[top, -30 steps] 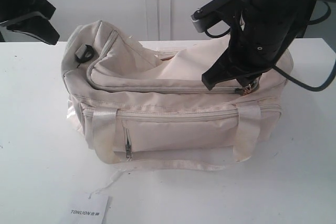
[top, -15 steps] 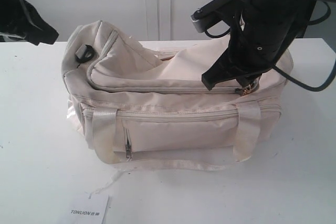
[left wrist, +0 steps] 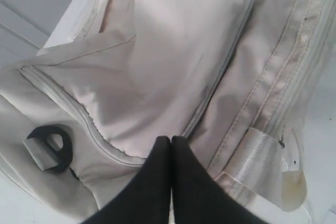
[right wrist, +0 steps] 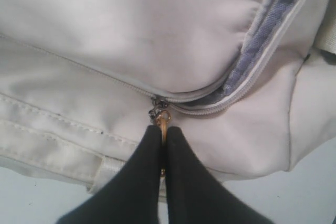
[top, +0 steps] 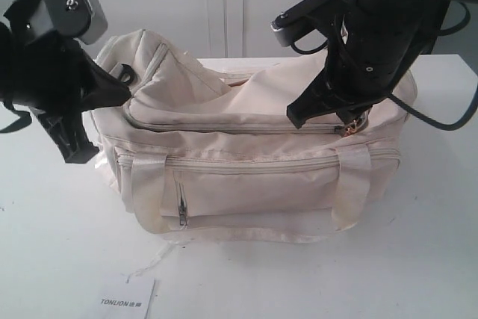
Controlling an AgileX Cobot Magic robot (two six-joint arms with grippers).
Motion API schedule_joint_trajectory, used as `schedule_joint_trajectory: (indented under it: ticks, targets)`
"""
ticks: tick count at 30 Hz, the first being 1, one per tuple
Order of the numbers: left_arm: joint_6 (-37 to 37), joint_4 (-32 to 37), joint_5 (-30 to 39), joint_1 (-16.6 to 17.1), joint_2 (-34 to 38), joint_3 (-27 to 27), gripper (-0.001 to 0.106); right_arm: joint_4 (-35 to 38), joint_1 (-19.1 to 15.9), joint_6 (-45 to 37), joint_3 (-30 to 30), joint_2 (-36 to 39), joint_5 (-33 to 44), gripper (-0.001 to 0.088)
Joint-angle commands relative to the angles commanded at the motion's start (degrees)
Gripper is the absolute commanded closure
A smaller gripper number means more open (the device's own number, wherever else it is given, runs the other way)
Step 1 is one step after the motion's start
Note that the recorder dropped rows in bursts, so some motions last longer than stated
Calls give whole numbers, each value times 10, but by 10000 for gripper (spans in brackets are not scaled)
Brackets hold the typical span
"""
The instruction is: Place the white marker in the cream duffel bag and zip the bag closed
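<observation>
— Looking for the large soft cream fabric duffel bag (top: pixel 246 184)?
— Found; lying on the flat white table (top: pixel 418 244), long side toward the exterior view; carrying two shiny satin strap handles (top: pixel 351 184) draped down the front face, with a short front pocket zipper (top: pixel 181 203) between them; set just behind a white paper tag printed TONLION (top: pixel 127 300) at the near table edge.
— Checking the right black two-fingered gripper (right wrist: pixel 161 129)?
— Pinched narrow on the small gold keyring pull (right wrist: pixel 164 118) at the right end of the curved top zipper (top: pixel 224 126); from the right wrist view, showing teeth parted on one side of the slider and joined on the other.
— Checking the left black gripper (left wrist: pixel 170 140) too?
— Closed tight, fingertip against fingertip; touching the bag's fabric beside the zipper seam at the left end, near a black plastic strap buckle (left wrist: pixel 50 148); no cloth is caught between the tips.
— Spotting the slim white marker anywhere?
— Cannot tell; out of sight from all three views.
</observation>
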Motion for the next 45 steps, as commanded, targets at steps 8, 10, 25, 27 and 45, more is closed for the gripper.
schedule_joint_trajectory:
  ticks: [8, 10, 25, 27, 45]
  targets:
    - [69, 0, -43, -39, -51, 61, 1053, 0, 0, 0, 0, 0, -1, 868]
    - [86, 2, -52, -56, -59, 71, 1053, 0, 0, 0, 0, 0, -1, 868]
    - [192, 4, -177, -134, -35, 146, 1053, 0, 0, 0, 0, 0, -1, 868]
    - [192, 4, -181, -134, -22, 146, 1053, 1, 0, 0, 0, 0, -1, 868]
    - [163, -22, -208, -134, 5, 146, 1053, 1, 0, 0, 0, 0, -2, 868]
